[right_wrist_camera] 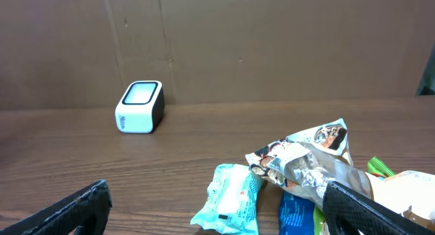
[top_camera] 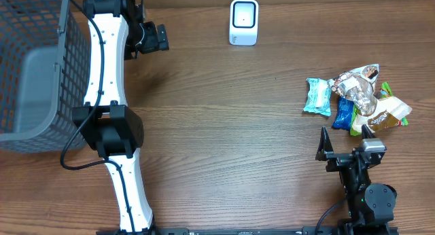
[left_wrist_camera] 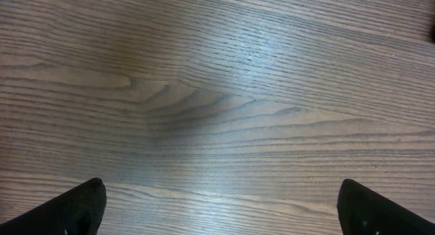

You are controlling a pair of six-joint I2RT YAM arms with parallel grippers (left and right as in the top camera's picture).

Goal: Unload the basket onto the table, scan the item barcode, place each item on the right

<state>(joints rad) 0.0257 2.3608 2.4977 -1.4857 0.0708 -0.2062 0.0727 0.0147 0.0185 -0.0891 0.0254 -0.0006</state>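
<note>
- Currently the teal packet [top_camera: 317, 96] lies flat at the left edge of the packet heap [top_camera: 372, 104], on the right side of the table [top_camera: 224, 126]. Its long axis runs near–far with a slight tilt, one short sealed end toward the far edge. No barcode can be made out.
- Rest of the heap: a crumpled silver packet [top_camera: 357, 85] on top, a blue packet [top_camera: 344, 115] on the near side, and a green-and-tan packet [top_camera: 387, 113] at the right. They overlap, with mixed axes.
- The scanner [top_camera: 244, 22] stands at far centre, well apart from the heap and to its left, with its pale window facing up.
- The right gripper [top_camera: 345, 136] is near right, just on the near side of the heap. Its claw is spread wide with nothing held. Whether it touches the heap cannot be told.
- The left gripper [top_camera: 162, 38] is far left, beside the basket [top_camera: 27, 72]. Its claw is wide and empty over bare wood.
- The surface is brown wood grain with a pale glare patch in the left wrist view. The grey mesh basket stands at the left edge. In the right wrist view a brown panel wall [right_wrist_camera: 272, 45] stands behind the far edge.
- Seen from the right wrist, the teal packet [right_wrist_camera: 231, 197] is glossy and wrinkled, with white print.
</note>
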